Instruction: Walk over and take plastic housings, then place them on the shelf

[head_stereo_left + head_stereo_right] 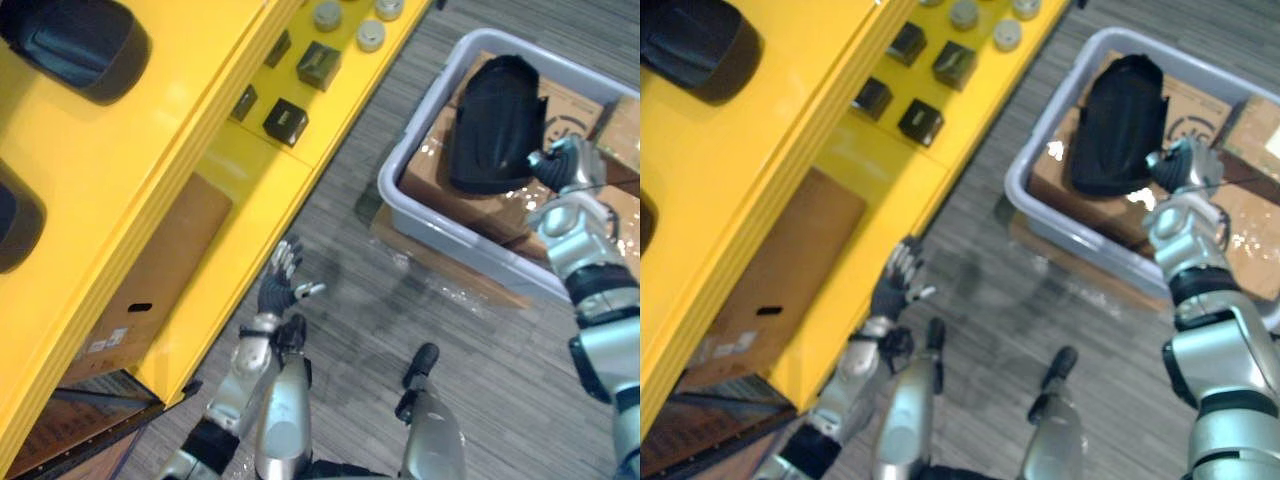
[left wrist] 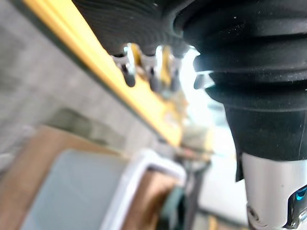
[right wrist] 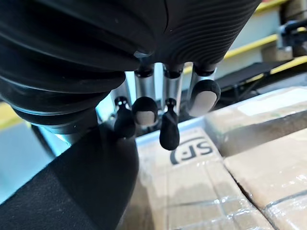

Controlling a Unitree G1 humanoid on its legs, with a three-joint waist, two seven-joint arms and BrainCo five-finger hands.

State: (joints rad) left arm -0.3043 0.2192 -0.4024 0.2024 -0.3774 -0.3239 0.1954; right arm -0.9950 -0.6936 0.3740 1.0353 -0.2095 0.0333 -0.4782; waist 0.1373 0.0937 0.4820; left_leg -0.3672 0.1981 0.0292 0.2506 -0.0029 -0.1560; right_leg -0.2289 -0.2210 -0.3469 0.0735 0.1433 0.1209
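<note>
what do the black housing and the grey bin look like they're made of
Black housing: likely moulded plastic, matt, with a dull sheen on its curved shell. Grey bin: probably plastic too, smooth and slightly glossy, one-piece walls with a rounded rim.

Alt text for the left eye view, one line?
The robot's right hand is at the edge of a black plastic housing lying on cardboard boxes in a grey bin; its open left hand hangs beside a yellow shelf.
</note>
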